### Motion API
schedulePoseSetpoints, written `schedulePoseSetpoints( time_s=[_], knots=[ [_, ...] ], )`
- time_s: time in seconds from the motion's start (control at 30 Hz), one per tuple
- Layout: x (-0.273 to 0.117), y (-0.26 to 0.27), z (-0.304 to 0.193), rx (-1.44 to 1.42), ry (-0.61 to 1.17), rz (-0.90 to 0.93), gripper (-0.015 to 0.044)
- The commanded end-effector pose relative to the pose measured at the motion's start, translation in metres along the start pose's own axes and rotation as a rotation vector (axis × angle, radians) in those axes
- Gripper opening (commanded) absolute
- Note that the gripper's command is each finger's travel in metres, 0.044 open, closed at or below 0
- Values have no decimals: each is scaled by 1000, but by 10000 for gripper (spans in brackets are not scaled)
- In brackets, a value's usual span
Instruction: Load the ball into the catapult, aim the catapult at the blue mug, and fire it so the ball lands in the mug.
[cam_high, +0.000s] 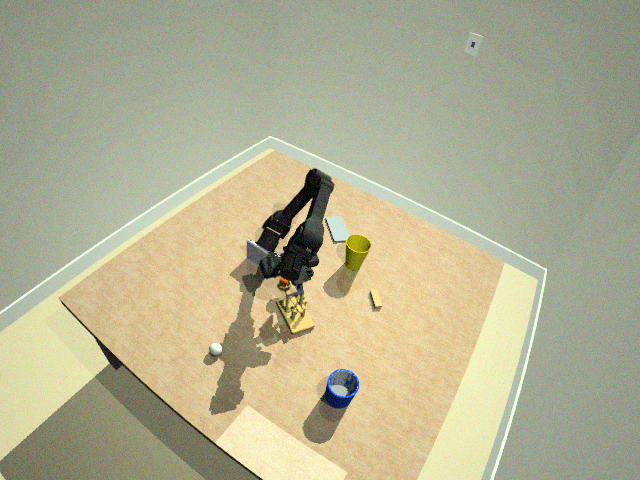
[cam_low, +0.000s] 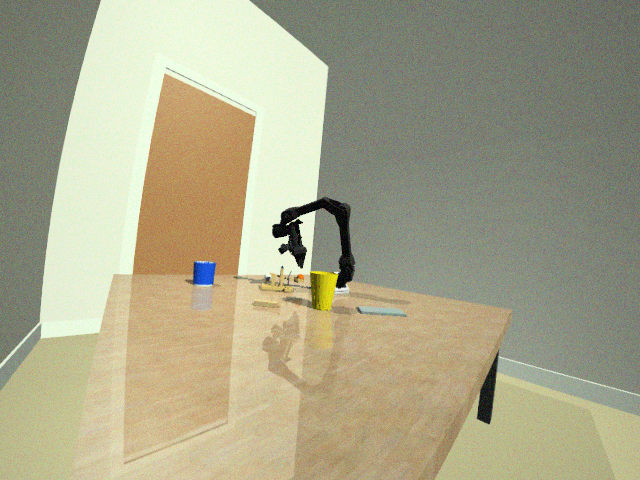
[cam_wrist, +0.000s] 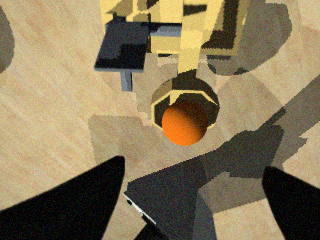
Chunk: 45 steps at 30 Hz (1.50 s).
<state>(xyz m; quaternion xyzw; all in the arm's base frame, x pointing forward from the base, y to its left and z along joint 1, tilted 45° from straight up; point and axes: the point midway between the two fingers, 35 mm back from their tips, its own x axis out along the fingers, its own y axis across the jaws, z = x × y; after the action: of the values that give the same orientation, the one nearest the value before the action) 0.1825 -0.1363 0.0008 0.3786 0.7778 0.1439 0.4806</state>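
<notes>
The orange ball (cam_high: 283, 282) (cam_low: 300, 276) (cam_wrist: 184, 123) is at the cup of the catapult's arm, overlapping the cup's near rim in the wrist view; whether it rests fully inside is hard to tell. The wooden catapult (cam_high: 302, 326) (cam_low: 268, 287) (cam_wrist: 191, 47) stands on the table, with its cup end toward the robot's base. My gripper (cam_wrist: 192, 169) (cam_low: 300, 264) is open and empty above the cup end, with its fingers apart on either side of the ball's line. The blue mug (cam_high: 340, 400) (cam_low: 204, 273) stands upright beyond the catapult's other end.
A yellow cup (cam_high: 356, 254) (cam_low: 323, 290) stands upright beside the arm. A small wooden block (cam_high: 375, 299) (cam_low: 266, 303), a grey-blue flat pad (cam_high: 337, 228) (cam_low: 382, 311) and a white ball (cam_high: 215, 349) lie on the table. A pale panel (cam_high: 258, 252) stands near the arm's base.
</notes>
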Motion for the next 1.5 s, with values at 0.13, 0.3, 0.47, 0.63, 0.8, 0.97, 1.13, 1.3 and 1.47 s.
schedulePoseSetpoints(
  time_s=[0.13,0.3,0.47,0.63,0.8,0.97,1.13,1.3,1.47],
  knots=[
    [-49,-3,-14,23,-127,-59,440],
    [-73,-15,29,71,-262,-95,440],
    [-103,-25,79,112,-423,-116,440],
    [-137,-31,130,118,-591,-118,440],
    [-171,-30,176,108,-753,-101,440],
    [-206,-24,218,81,-907,-66,440],
    [-232,-20,244,51,-1018,-32,440],
    [-234,-27,244,55,-1024,-35,440],
    [-234,-27,244,55,-1024,-35,440]
  ],
)
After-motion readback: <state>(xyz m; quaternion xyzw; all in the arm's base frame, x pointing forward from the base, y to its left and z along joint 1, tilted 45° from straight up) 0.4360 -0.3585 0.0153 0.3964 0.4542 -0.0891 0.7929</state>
